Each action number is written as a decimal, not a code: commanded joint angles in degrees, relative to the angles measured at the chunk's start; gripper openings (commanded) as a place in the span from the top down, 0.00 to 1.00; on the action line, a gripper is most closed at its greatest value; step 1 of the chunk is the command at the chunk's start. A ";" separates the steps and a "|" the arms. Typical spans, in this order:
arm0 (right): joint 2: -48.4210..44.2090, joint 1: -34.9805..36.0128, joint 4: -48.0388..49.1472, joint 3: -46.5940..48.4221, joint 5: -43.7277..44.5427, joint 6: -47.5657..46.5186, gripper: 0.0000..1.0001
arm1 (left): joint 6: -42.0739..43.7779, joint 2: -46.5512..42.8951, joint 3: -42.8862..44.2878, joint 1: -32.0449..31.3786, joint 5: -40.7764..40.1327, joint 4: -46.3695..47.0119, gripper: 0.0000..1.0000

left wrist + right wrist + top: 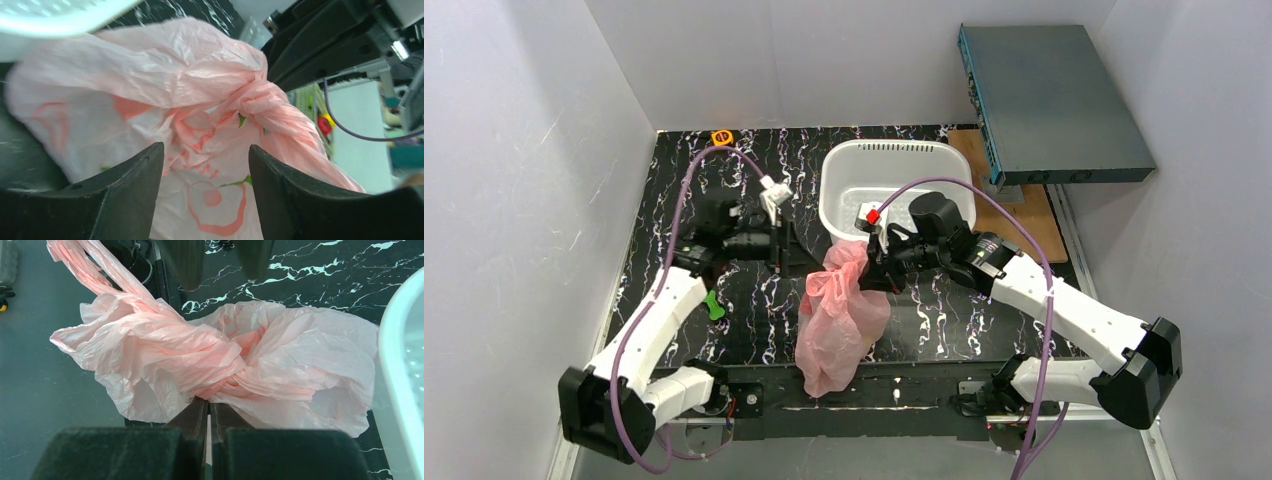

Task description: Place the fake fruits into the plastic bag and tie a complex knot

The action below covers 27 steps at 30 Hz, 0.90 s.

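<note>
The plastic bag (836, 320) hangs from the right gripper above the black marbled table (744, 180) just in front of the white basket (894, 160). Its gathered top almost touches the basket's near wall, and its bulging body stretches away from the basket toward the arm bases. The right gripper (871, 268), reaching in just off that near wall, has its fingers (192, 415) pressed together on a twisted rope of pink plastic — only a thin slit shows between them in the right wrist view. A tight knot (255, 97) sits in the bag's neck, at the end of the bag nearest the basket, with a twisted tail running off from it. The left gripper (781, 247) hovers off the basket's left near corner, facing the bag. Its fingers (125, 195) stand well apart with the knotted neck framed between them, and no contact with the plastic can be seen. The fake fruits cannot be made out through the crinkled plastic — only small green flecks show near the knot. A small bright green toy (714, 305) lies further left of the basket, beside the left forearm, and a flat grey box (1054, 100) stands to the basket's right, at the back.
</note>
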 commanded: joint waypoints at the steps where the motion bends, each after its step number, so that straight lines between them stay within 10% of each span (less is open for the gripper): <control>1: -1.80 0.20 1.65 -0.34 0.88 -1.52 0.99 | 13.52 -4.56 6.67 6.36 -0.16 -18.36 0.37; 4: -2.02 0.16 1.44 -0.61 1.58 -1.85 0.99 | 24.08 -5.08 12.79 8.07 2.84 -30.20 0.29; 6: -1.98 0.16 1.16 -0.63 1.81 -2.04 0.99 | 33.46 -4.37 18.04 8.02 7.09 -40.74 0.03; 17: -2.02 0.16 0.06 -1.17 2.36 -2.29 0.99 | 23.11 -2.30 24.54 1.22 4.41 -40.76 0.00; 24: -1.90 0.22 -0.08 -0.65 2.80 -2.31 0.99 | 16.68 0.78 24.10 -5.55 -0.85 -33.81 0.10; 27: -2.24 0.18 -0.38 -0.29 2.65 -2.94 0.99 | 14.53 1.80 22.18 -5.79 -4.46 -32.60 0.35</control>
